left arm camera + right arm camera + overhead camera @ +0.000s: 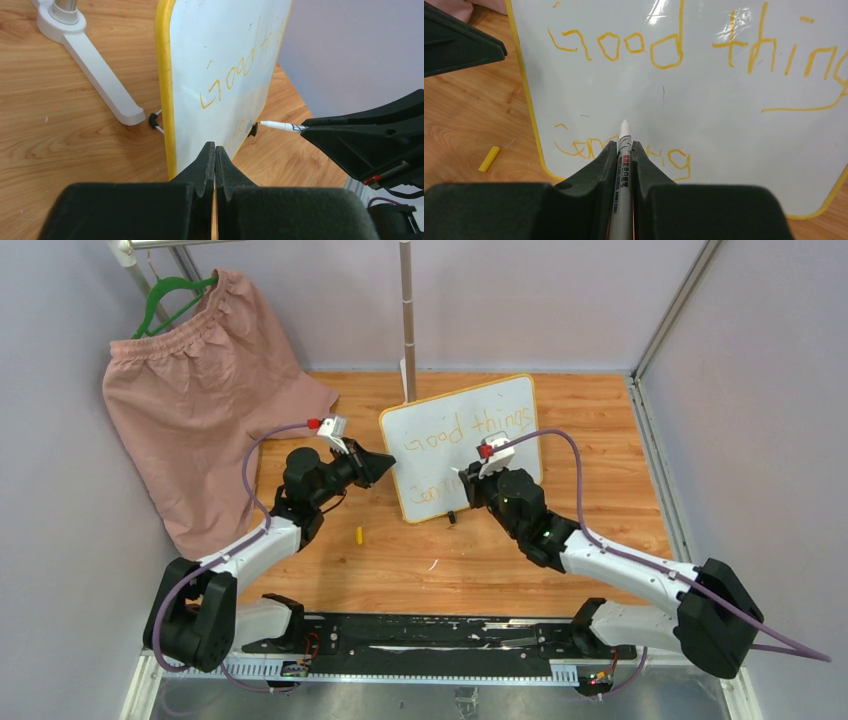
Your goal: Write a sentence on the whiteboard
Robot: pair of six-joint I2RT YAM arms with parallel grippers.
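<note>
One wood-grain table (600,440), pale lilac walls (760,390) on three sides, metal frame rails at the corners

Pink garment (190,430) hangs on a green hanger (170,295) at the back left and drapes onto the table edge. Thin pole (407,310) stands at the back centre, its white base (95,75) flat on the wood. Small yellow cap (359,535) lies loose on the table in front of the left arm

Whiteboard (430,465): centre-back of the table, just in front of the pole, standing on its long edge on two black clip feet (154,120) and leaning back a little. White face, yellow-orange frame, rounded corners, some glare up top

Sentence (624,45): thin yellow-orange letters, two lines. Top reads "Good things" with a stroke under the second word. Lower line is partly hidden behind the right fingers, only the first letters and "ng" show

Left gripper (215,146): fully closed, nothing in it, tips just beside the board's lower left edge, can't tell if touching

Right gripper (624,145): clamped on a white marker (623,165), tip aimed at the lower line; contact with the board not clear
</note>
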